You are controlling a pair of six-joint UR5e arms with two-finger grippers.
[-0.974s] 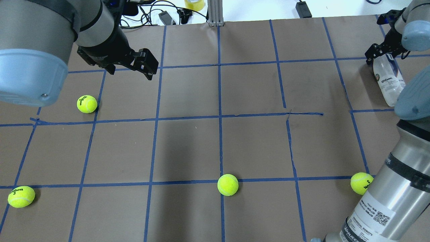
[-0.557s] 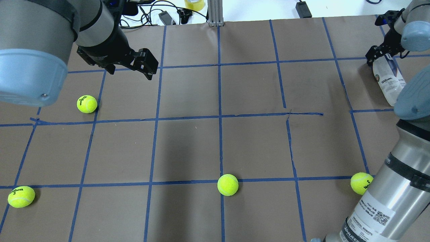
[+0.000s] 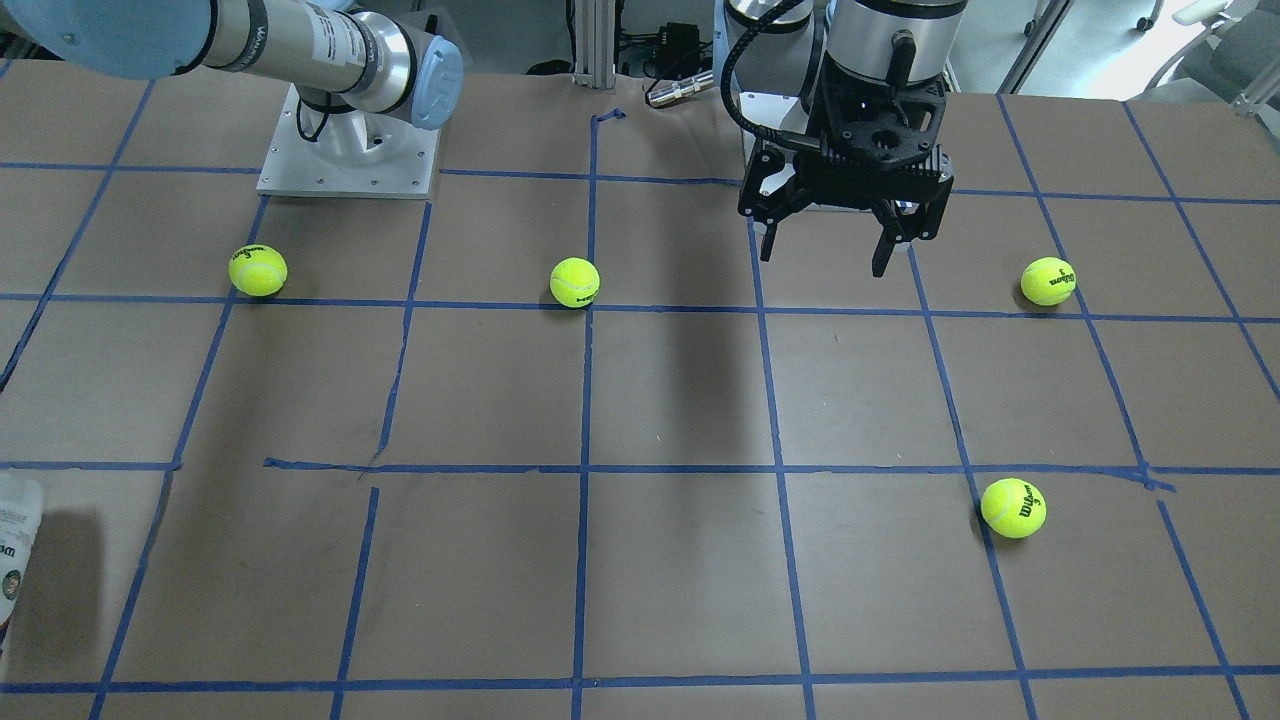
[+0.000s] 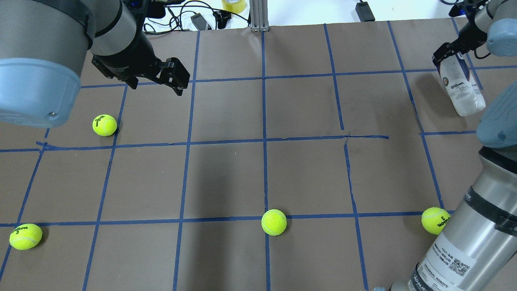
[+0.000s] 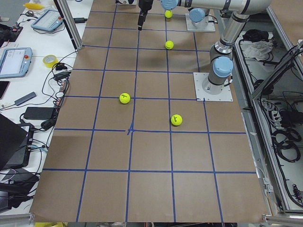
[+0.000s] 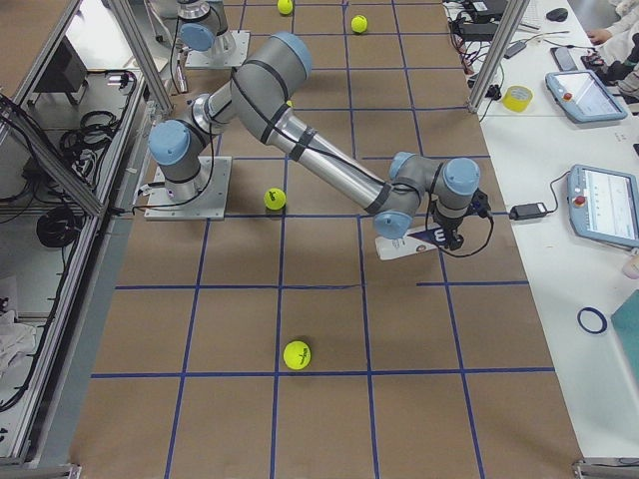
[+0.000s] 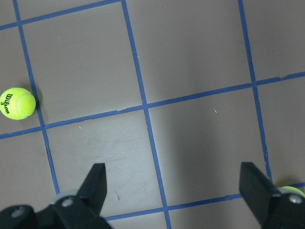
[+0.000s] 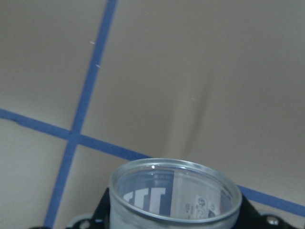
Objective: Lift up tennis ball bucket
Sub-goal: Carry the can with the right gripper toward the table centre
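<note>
Overhead exterior view: at the far right edge, the right gripper (image 4: 447, 52), partly hidden by its own arm, clenches the tilted tennis ball bucket (image 4: 462, 89) at its top end. The left gripper (image 3: 822, 262) hangs spread apart.

5 balls (image 4: 274, 222) on table (image 4: 226, 178), bucket (image 4: 462, 89) rightmost
</note>
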